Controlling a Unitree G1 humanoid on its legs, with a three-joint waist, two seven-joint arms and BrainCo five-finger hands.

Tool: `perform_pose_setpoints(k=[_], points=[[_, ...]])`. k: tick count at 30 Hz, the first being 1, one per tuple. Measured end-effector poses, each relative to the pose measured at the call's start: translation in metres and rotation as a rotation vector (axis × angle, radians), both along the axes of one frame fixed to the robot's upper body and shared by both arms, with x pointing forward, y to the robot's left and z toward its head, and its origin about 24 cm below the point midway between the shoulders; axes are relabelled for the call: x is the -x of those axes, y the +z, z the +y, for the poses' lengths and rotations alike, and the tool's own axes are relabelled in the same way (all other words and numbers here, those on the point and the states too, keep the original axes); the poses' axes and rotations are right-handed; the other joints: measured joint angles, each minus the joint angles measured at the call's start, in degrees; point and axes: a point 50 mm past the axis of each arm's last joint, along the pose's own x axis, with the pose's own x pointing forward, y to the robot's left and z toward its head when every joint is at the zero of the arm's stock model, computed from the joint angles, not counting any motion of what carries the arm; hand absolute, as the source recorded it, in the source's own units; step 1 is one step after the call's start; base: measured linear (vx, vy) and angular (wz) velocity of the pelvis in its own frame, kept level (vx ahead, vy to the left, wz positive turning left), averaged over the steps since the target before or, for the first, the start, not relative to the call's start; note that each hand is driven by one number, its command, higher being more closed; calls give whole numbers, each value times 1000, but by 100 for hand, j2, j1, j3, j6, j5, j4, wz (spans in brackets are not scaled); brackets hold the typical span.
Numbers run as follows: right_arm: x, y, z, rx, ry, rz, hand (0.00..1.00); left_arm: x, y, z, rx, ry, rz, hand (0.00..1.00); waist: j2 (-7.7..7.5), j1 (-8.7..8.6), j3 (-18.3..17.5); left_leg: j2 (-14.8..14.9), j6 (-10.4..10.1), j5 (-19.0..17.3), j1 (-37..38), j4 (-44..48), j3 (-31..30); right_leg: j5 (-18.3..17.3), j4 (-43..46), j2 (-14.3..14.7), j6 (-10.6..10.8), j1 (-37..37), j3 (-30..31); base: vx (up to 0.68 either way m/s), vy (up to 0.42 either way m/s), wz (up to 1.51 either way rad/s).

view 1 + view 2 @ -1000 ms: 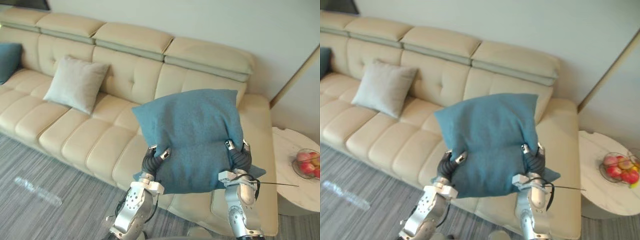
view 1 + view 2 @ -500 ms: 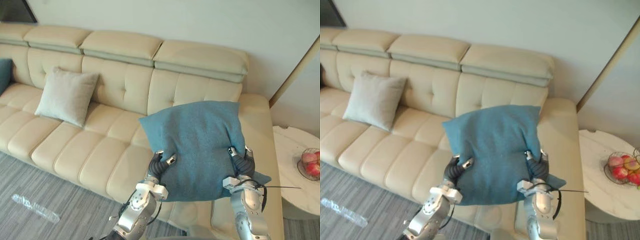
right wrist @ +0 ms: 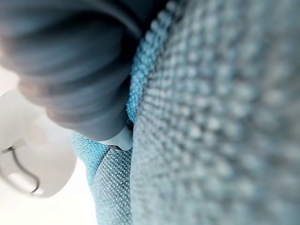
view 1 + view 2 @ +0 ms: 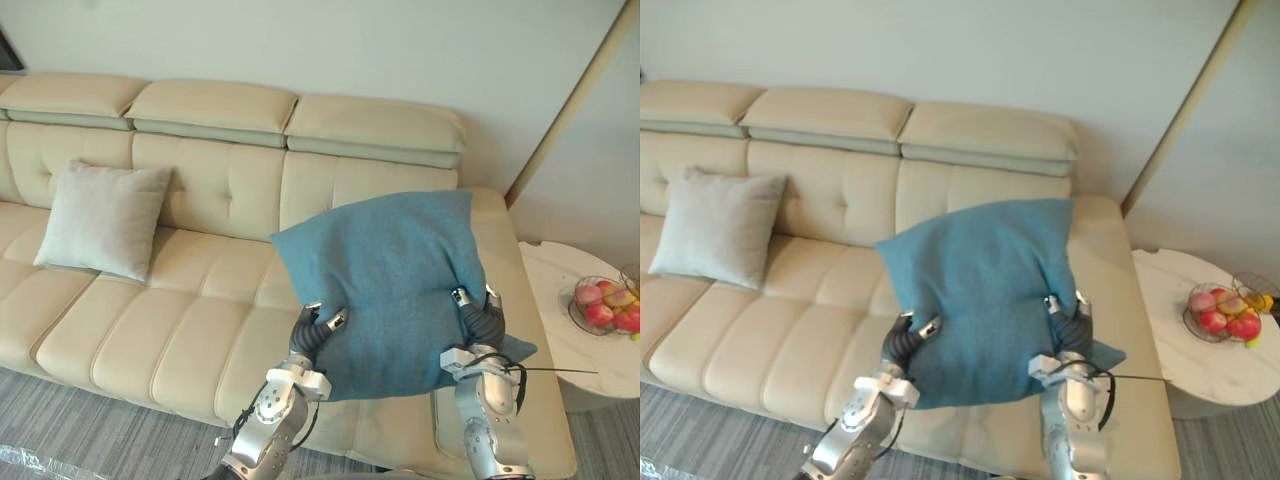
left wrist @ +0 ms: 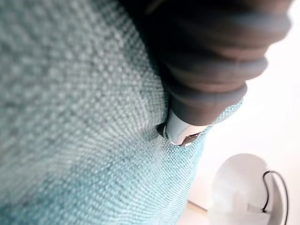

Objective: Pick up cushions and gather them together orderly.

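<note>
Carrying the blue cushion [image 4: 390,265] over the right end of the sofa [image 4: 190,320], we are pinching its sides, the left hand [image 4: 308,335] and the right hand [image 4: 478,318] each pressing a thumb into the front with fingers wrapping behind. Our view is swinging rightward, the grip staying unchanged; the grey cushion [image 4: 100,218] is leaning well apart to the left, so gathering is still ahead

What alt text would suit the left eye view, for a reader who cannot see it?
The robot's left hand and right hand hold a teal cushion up in front of a cream sofa. A light grey cushion leans against the sofa's backrest at the left, and a bowl of fruit stands on a white side table at the right.
</note>
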Motion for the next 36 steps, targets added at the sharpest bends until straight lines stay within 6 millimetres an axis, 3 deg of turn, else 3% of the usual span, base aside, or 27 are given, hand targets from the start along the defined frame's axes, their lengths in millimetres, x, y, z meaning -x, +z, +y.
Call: perform_pose_setpoints(k=[4, 7, 11, 14, 17, 18, 19, 20, 21, 22, 23, 24, 25, 30, 33, 36], points=[[-6, -1, 1, 10, 14, 6, 100, -1, 0, 1, -17, -8, -6, 100, -33, -6, 31, -17, -20, 79, -259, -54, 21, 175, -114, 31, -23, -293, 105, -52, -22, -16], [-24, 12, 5, 34, 32, -45, 100, -13, 11, 2, -28, -4, -59, 100, -148, 0, 271, 6, -41, 145, -616, 24, 44, 387, -195, 52, -75, -604, 137, -107, -42, -10], [-53, 50, 20, 88, 52, -182, 100, -41, 40, 9, -41, 76, -183, 100, -182, 31, 522, 144, -79, 125, -1425, 426, 122, 568, -181, 130, -180, -1263, 176, -129, -52, -12], [-76, 92, 29, 118, 31, -321, 100, -70, 80, 11, -40, 138, -324, 100, -155, 80, 664, 230, -98, 117, -1994, 682, 146, 717, -146, 176, -162, -1746, 198, -110, -56, -7], [-99, 163, 38, 151, -30, -537, 100, -107, 149, 9, -18, 223, -537, 100, -136, 90, 907, 245, -160, 242, -2505, 783, 52, 885, -131, 191, -104, -2185, 130, -94, -74, 10], [-102, 172, 39, 145, -39, -561, 100, -111, 158, 9, -16, 237, -560, 100, -139, 79, 952, 239, -171, 268, -2535, 778, 38, 909, -133, 189, -92, -2214, 123, -108, -92, 11], [-115, 211, 44, 145, -85, -651, 100, -132, 202, 8, -10, 291, -660, 100, -136, 54, 1191, 237, -194, 331, -2641, 777, 8, 966, -131, 191, -67, -2313, 109, -94, -76, 8], [-117, 220, 45, 145, -95, -668, 100, -136, 212, 8, -10, 303, -682, 100, -132, 55, 1230, 233, -195, 344, -2675, 775, 4, 980, -129, 191, -67, -2349, 109, -96, -73, 7], [-125, 244, 47, 130, -115, -707, 100, -145, 242, 9, -18, 332, -747, 100, -137, 48, 1413, 212, -206, 398, -2721, 747, 0, 1044, -147, 189, -58, -2393, 114, -106, -61, 7], [-135, 277, 49, 121, -147, -742, 100, -155, 288, 13, -39, 391, -834, 100, -127, 19, 1684, 151, -205, 513, -2795, 653, -14, 1105, -152, 172, -47, -2510, 116, -113, -60, 11], [-138, 293, 51, 120, -162, -755, 100, -157, 311, 14, -45, 419, -881, 100, -119, -2, 1720, 128, -207, 564, -2952, 625, -24, 1154, -162, 158, -11, -2673, 120, -107, -59, 10], [-140, 299, 51, 117, -167, -758, 100, -157, 321, 15, -47, 430, -900, 100, -115, -9, 1749, 117, -207, 581, -3006, 624, -26, 1185, -169, 141, -17, -2720, 127, -66, -30, 8], [-146, 315, 53, 111, -188, -748, 0, -157, 350, 18, -55, 469, -947, 0, -77, -38, 1796, 99, -203, 619, -3216, 633, -44, 1263, -193, 119, -4, -2906, 131, -62, -15, 2], [-170, 341, 58, 101, -210, -595, 0, -154, 421, 27, -96, 596, -1010, 0, 4, -105, 1986, -19, -181, 635, -3770, 686, -93, 1678, -476, 48, 165, -3378, 359, -50, 34, -8], [-171, 355, 64, 52, -162, -571, 0, -149, 438, 32, -41, 612, -1004, 0, 6, -102, 1988, -30, -148, 655, -4168, 726, 38, 1881, -545, -2, 322, -3800, 538, -43, 49, -15], [-172, 359, 59, 3, -106, -564, 0, -155, 433, 32, 57, 571, -930, 0, 12, -99, 2113, 29, -133, 597, -4509, 955, 17, 1952, -550, 14, 413, -4023, 563, -45, 40, -8]])
